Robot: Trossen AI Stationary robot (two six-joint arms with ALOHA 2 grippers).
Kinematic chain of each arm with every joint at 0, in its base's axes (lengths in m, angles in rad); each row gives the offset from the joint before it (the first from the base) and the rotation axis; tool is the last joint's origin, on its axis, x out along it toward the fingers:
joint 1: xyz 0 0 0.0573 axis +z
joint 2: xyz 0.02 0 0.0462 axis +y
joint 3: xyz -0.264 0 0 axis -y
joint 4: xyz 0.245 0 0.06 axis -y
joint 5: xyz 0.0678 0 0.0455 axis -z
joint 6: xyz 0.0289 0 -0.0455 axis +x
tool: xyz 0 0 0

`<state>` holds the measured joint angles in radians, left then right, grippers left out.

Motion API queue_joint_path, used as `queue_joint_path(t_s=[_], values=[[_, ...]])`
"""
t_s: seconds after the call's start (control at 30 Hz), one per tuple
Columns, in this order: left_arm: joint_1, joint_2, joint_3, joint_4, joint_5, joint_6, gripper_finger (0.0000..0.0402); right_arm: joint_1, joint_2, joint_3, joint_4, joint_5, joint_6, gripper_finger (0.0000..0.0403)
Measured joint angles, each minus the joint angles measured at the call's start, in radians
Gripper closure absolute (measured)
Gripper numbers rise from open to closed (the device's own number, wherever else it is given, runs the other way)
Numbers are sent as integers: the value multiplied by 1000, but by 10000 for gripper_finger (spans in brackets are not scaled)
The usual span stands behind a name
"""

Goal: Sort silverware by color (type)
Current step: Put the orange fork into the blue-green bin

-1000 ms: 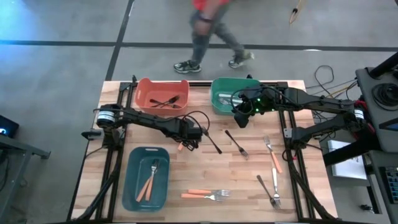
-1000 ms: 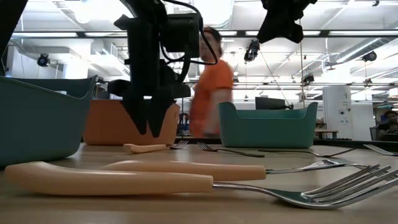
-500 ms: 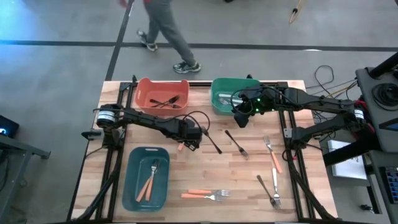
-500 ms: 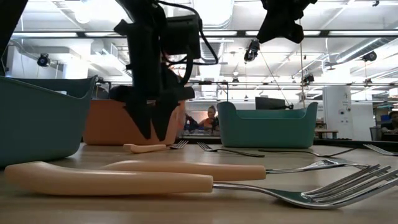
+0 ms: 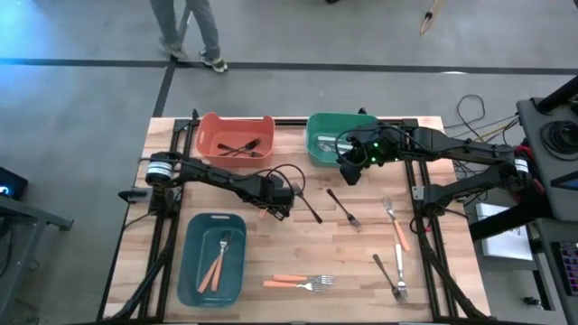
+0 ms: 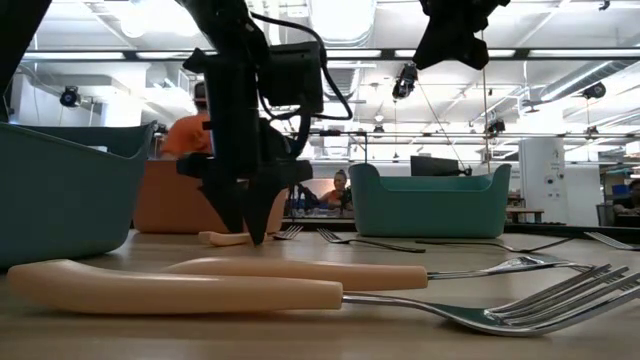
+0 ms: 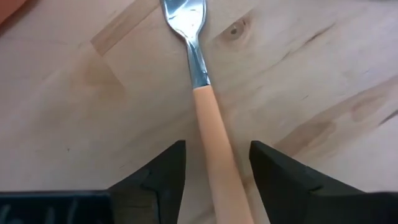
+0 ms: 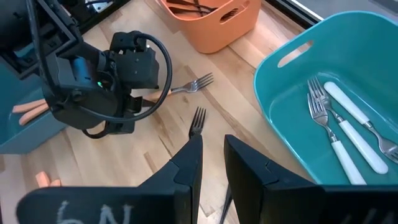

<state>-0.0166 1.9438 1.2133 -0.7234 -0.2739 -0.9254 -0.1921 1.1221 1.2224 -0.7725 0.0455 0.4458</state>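
Lying on the table between the left claw's point(image 7: 214, 171) parted fingers, the orange-handled fork point(image 7: 205, 106) sits ungripped.

A pale wooden table point(image 5: 361, 271) carries a coral plastic bin point(image 5: 209, 135), green plastic bin point(image 5: 318, 149) and blue plastic bin point(image 5: 194, 271); metal forks with orange handles point(image 5: 298, 281).

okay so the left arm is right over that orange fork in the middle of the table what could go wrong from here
The left gripper straddles the orange-handled fork with its fingers open, one on each side. The handle runs at a slant between them, so closing might pinch it off-centre and twist or flick it. A black fork lies close beside it; a sideways slip could knock that one. The right gripper waits by the green bin.
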Motion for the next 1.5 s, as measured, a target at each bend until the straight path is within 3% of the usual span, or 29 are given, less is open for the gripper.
queue_joint_path(t_s=[0.5,0.83,1.33,1.5], values=[[-1,4,1,6,48,-1,366,0,0,0,-1,0,-2,344],[-1,-36,-8,-46,68,-17,365,0,0,0,-1,0,-12,344],[-65,-306,-1,-139,60,-97,365,0,0,0,-1,0,-45,344],[-101,-382,76,-238,85,-113,365,0,0,0,0,0,-45,344]])
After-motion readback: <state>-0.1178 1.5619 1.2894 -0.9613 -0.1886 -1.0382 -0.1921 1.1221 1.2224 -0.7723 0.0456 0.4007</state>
